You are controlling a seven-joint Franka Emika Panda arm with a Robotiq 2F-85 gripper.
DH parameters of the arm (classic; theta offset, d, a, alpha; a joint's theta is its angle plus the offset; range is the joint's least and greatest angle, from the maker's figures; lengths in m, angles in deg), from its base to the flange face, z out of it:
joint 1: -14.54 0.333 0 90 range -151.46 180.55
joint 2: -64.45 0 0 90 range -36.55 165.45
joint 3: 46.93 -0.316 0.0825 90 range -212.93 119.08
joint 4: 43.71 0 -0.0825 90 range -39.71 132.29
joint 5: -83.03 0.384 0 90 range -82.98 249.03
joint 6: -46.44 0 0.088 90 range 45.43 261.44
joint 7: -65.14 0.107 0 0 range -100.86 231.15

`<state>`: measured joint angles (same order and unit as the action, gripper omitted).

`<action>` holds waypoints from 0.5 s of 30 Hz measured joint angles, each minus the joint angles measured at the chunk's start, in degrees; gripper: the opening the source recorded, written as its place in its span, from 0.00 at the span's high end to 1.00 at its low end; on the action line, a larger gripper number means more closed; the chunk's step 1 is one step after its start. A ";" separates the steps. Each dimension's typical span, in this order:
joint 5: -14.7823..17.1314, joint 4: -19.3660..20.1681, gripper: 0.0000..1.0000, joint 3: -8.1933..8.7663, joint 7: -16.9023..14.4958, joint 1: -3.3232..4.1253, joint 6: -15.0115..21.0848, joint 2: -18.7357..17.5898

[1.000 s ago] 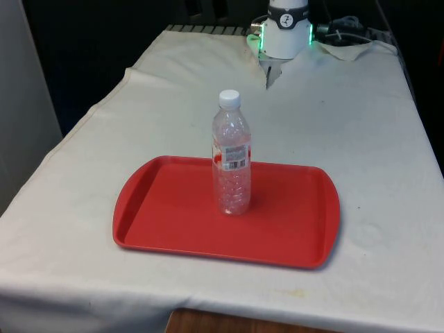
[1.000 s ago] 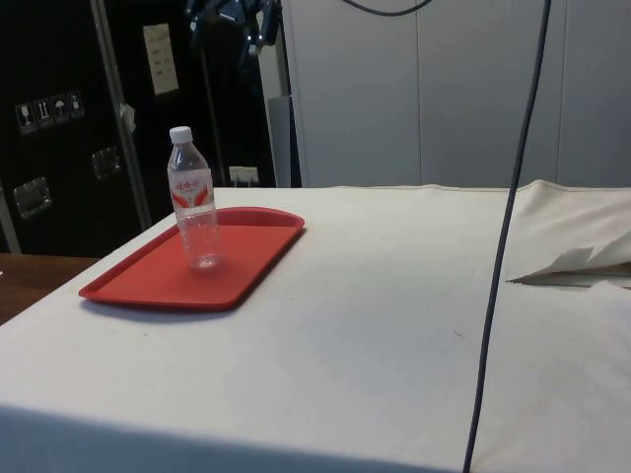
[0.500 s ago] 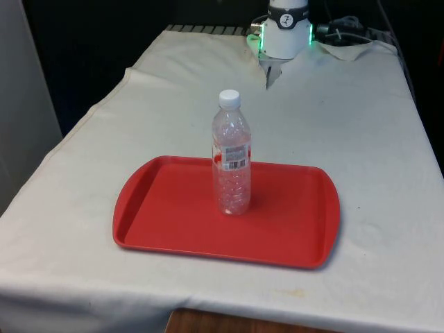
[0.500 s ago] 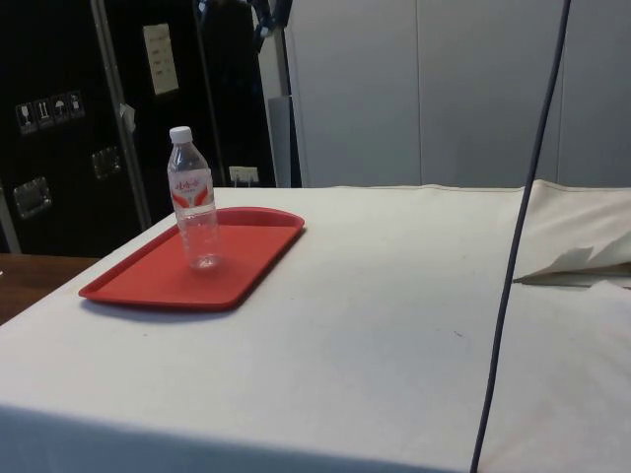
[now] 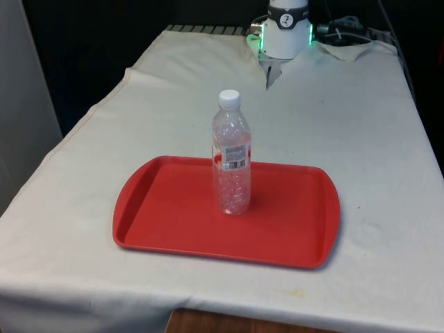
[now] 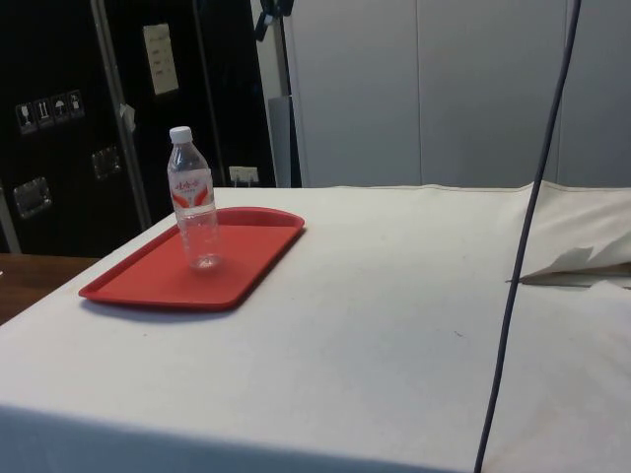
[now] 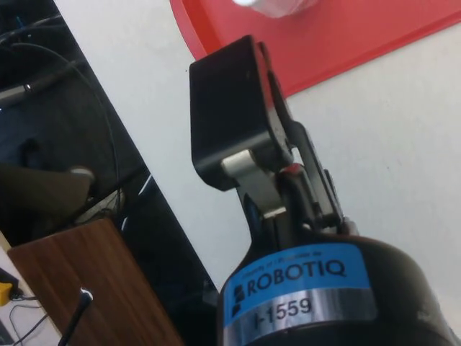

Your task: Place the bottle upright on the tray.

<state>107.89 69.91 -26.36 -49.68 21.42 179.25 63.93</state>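
Observation:
A clear plastic bottle (image 5: 231,161) with a white cap and a red-and-white label stands upright on the red tray (image 5: 166,215), near the tray's middle and towards its far rim. The side view has the bottle (image 6: 194,202) on the tray (image 6: 138,286) too, standing free with nothing touching it. My gripper (image 6: 268,12) is high above the table, just at the side view's top edge, well clear of the bottle. From the wrist view, the gripper (image 7: 227,108) hangs over the white cloth beside the tray (image 7: 346,36), and the bottle's cap (image 7: 274,6) lies far below.
The tray lies near the table's front edge, with bare white cloth (image 5: 347,118) around it. A dark cable (image 6: 523,246) hangs down on the side view's right. Dark cabinets (image 6: 59,118) stand behind the tray in the side view.
The gripper has risen, almost leaving the side view's top edge. The hanging cable has swung a little to the right. Bottle and tray have not moved.

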 measured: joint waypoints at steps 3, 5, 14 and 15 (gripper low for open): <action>-0.34 0.00 0.00 -0.11 -0.74 0.00 0.00 0.17; -0.57 0.00 0.00 -0.23 -1.20 0.00 0.00 0.34; -2.01 0.23 0.00 -0.80 -2.46 0.00 0.00 1.09; -2.18 0.34 0.00 -0.92 -2.52 0.00 0.00 1.26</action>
<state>105.71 70.25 -27.27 -52.20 21.42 179.25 65.19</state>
